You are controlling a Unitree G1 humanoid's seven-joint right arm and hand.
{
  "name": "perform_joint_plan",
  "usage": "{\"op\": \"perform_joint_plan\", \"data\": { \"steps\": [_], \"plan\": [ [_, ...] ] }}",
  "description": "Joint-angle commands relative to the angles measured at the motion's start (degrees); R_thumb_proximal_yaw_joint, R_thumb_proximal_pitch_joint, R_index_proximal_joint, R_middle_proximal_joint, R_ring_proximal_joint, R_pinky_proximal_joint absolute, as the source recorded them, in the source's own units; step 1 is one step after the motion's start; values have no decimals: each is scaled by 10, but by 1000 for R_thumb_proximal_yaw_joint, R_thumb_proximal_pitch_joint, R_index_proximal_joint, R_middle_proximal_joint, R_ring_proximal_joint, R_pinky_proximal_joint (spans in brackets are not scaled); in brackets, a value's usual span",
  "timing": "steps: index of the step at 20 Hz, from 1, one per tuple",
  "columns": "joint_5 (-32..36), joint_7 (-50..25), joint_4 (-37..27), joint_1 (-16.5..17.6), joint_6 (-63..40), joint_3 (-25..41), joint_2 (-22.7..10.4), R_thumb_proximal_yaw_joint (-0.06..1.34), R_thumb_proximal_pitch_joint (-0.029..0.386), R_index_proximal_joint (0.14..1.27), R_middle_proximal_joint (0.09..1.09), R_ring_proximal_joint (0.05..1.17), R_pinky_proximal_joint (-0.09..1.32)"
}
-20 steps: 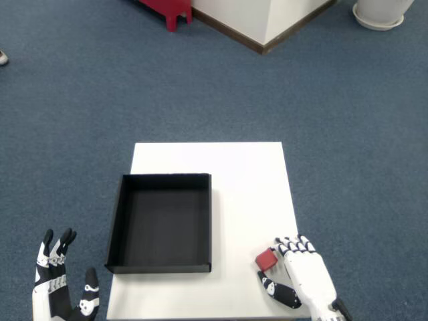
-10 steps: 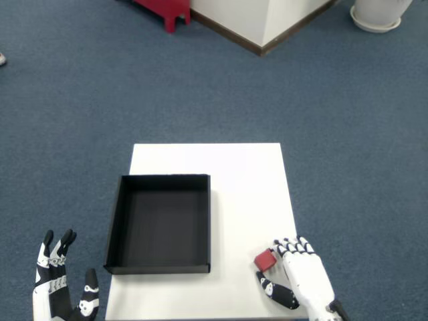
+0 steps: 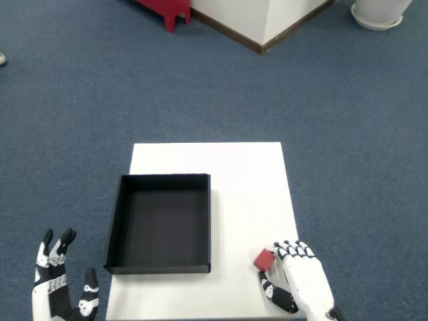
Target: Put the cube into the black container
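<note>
A small red cube [image 3: 265,259] rests on the white table [image 3: 234,174] near its front right corner. My right hand [image 3: 297,284] lies over the table just right of the cube, fingers curled against its right side and thumb below it; whether the cube is lifted I cannot tell. The black container [image 3: 160,223] sits open and empty on the table's left half, a short way left of the cube.
My left hand [image 3: 60,291] hovers open off the table's front left corner, over the blue carpet. A red object [image 3: 167,10] and a white wall corner [image 3: 267,20] stand far behind, with a white pot [image 3: 381,12] at top right.
The right hand and the cube have barely moved. The container has not moved.
</note>
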Motion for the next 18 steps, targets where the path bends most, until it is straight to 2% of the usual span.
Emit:
{"op": "perform_joint_plan", "data": {
  "steps": [1, 18],
  "plan": [
    [1, 3, 10, -1, -13, -1, -6, 1258, 153, 1096, 335, 295, 205],
    [-8, -26, 12, -5, -43, 2, -4, 1243, 173, 1063, 315, 279, 197]
  ]
}}
